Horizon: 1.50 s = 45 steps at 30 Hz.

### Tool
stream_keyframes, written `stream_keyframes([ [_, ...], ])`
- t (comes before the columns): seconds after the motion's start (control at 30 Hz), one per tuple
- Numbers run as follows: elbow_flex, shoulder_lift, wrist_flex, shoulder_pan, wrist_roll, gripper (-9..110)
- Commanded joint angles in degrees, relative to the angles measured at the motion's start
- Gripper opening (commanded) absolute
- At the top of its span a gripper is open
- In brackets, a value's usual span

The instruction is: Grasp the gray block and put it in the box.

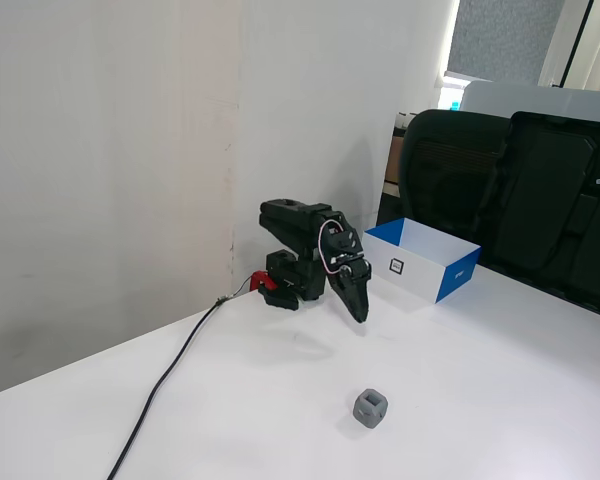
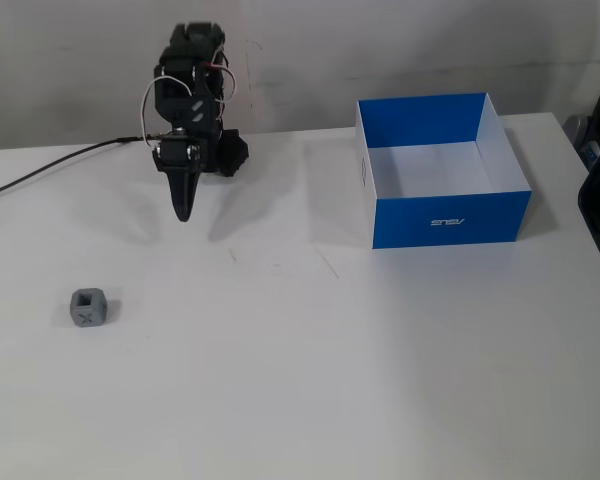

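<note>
Wide bare white table all around, and the gray block sits alone in the open, well apart from everything. One block, one box, one arm. The box, blue and white outside and inside, rests far to the right in this fixed view, close to the table's back edge. The gripper points down, fingers pressed together, holding nothing. A black cable trails off; dark chairs stand behind.

Matt gray block, smooth cardboard box
</note>
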Motion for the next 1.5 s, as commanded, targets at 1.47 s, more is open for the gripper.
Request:
stream_keyframes([
  [1.47, -49.13, -63.9, 0.09, -12.74, -11.25, 17],
])
